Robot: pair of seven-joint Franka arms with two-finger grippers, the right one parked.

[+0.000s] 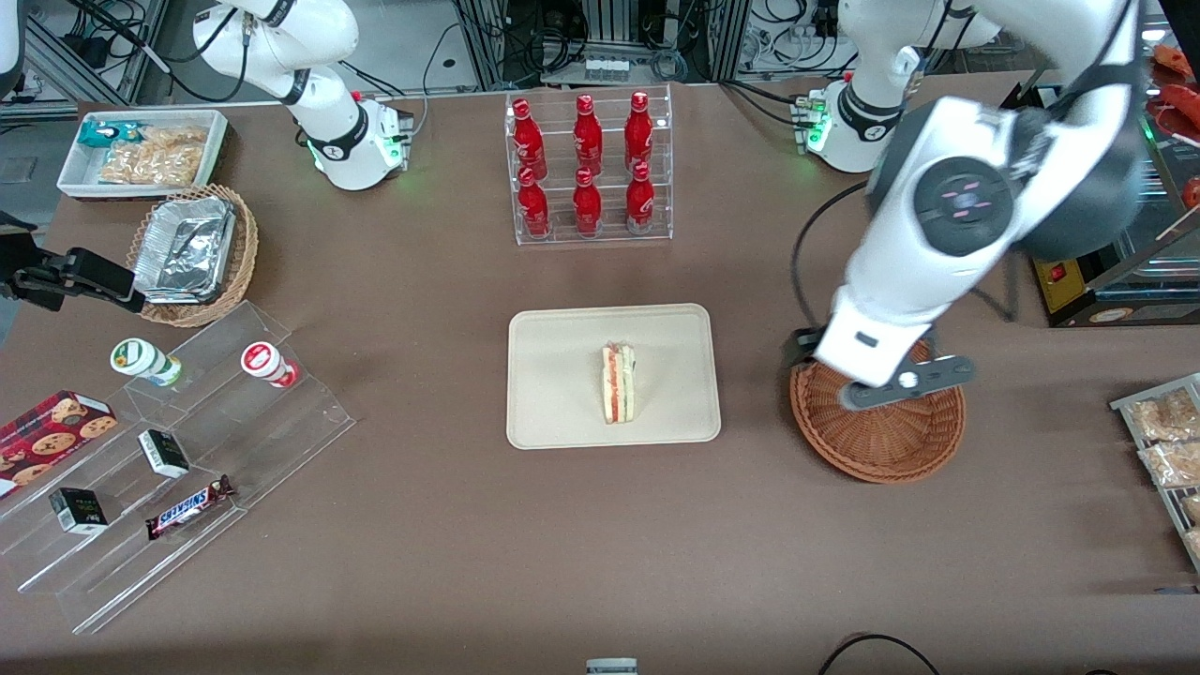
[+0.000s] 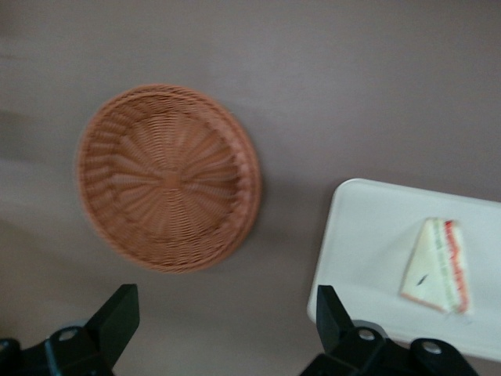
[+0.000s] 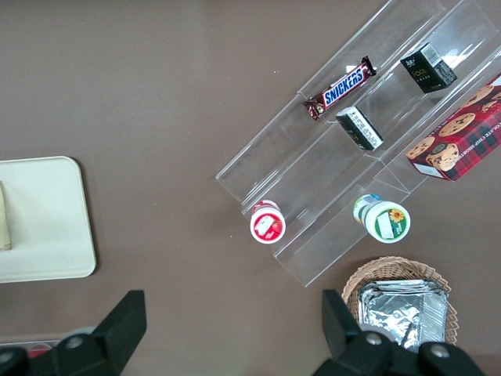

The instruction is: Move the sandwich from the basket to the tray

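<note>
The sandwich (image 1: 619,382) (image 2: 438,266), a pale wedge with red and yellow layers, lies on the beige tray (image 1: 562,375) (image 2: 368,235) in the middle of the table. The reddish-brown woven basket (image 1: 881,441) (image 2: 168,176) stands beside the tray, toward the working arm's end, with nothing in it. My left gripper (image 1: 858,380) (image 2: 225,301) hangs above the basket's rim on the tray's side. It is open, with only bare table between its black fingers (image 2: 117,317).
A clear rack of red bottles (image 1: 591,169) stands farther from the camera than the tray. A stepped acrylic shelf (image 1: 178,450), a tan basket of foil containers (image 1: 192,253) and a white snack bin (image 1: 141,155) sit toward the parked arm's end. Snack packets (image 1: 1167,441) lie at the working arm's end.
</note>
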